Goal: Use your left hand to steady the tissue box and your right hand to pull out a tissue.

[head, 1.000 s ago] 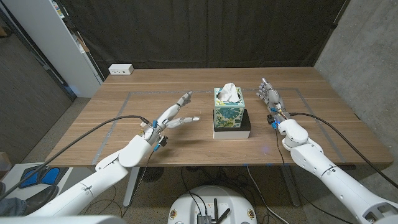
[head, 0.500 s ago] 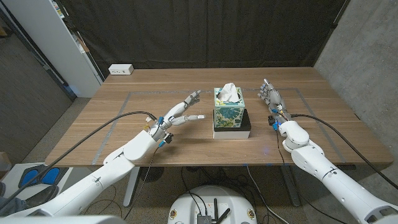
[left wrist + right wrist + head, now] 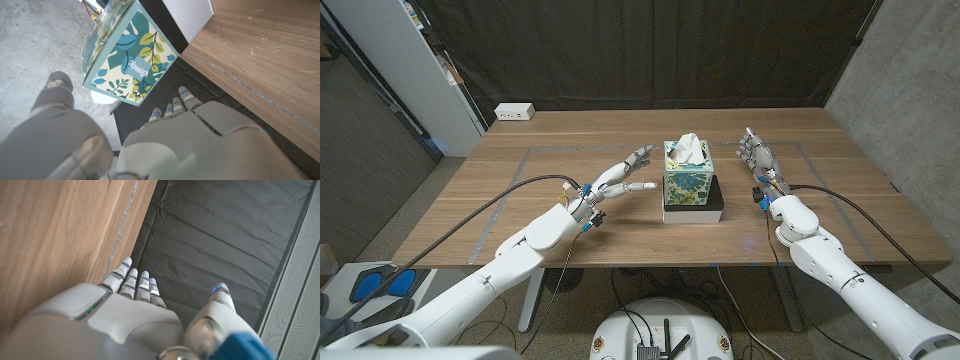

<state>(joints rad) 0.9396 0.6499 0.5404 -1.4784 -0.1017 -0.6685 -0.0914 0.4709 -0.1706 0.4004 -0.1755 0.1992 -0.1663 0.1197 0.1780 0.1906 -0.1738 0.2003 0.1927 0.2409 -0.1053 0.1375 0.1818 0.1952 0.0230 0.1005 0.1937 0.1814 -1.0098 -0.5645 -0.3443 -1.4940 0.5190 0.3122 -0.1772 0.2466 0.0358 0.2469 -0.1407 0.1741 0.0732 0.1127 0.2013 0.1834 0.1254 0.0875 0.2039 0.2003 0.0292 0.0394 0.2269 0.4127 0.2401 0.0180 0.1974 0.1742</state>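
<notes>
My left hand point(image 3: 618, 179), open and empty at frame centre-left, nears the tissue box point(image 3: 689, 180); a fast sideways contact could shove it before I steady it.

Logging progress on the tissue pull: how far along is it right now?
Nothing is finished. The left hand is open beside the tissue box, fingers near its side but not touching. The right hand is open and apart from the box. A tissue sticks up from the box. Steadying the box and pulling are both left.
</notes>
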